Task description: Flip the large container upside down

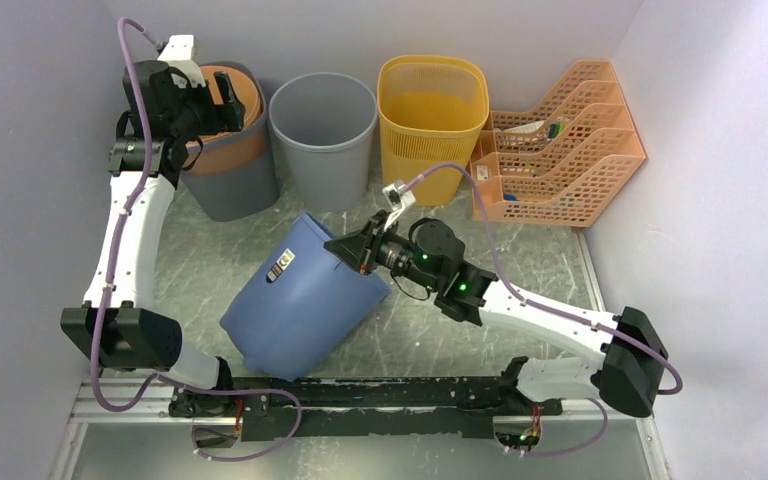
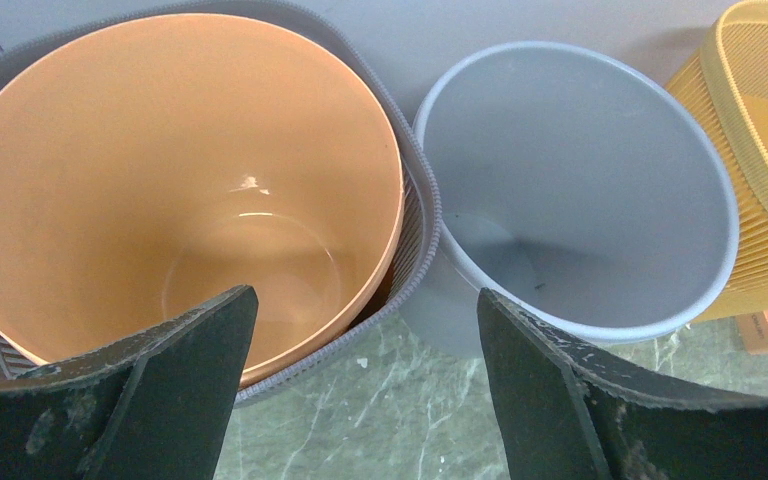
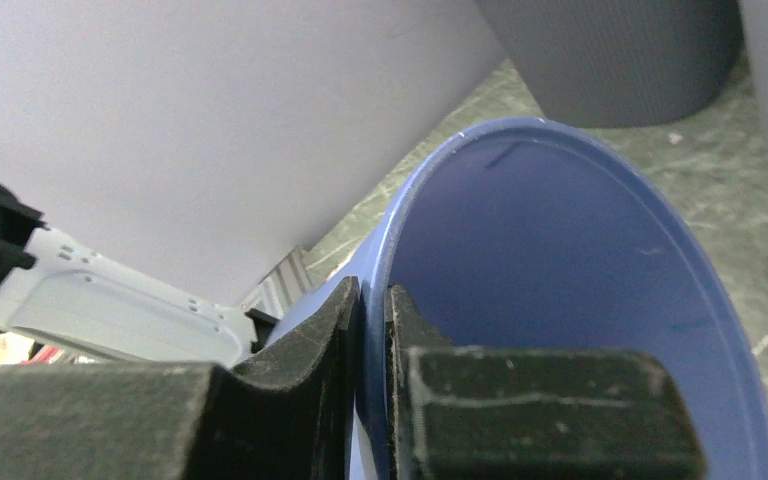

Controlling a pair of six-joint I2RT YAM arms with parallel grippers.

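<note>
Grey-green marbled table, plain pale walls all round. Top view: the large blue container lies tipped roughly on its side mid-table, with its mouth toward the back right and its base toward my arm bases. My right gripper is clamped on its rim. My left gripper hangs over the orange bin at back left, well apart from the job. The grey bin and yellow basket stand just behind the container. Left wrist: jaws spread wide with nothing between them, orange bin below. Right wrist: fingers pinch the thin blue wall, one pad inside and one outside. Risks, my guess: it's a narrow rim pinch, so the container may pivot or slip out as I roll it over. The swing could knock the grey bin or the basket, and there's no second hand near to steady it. Writing: one sticker on the blue wall, too small to read; nothing else legible.
</note>
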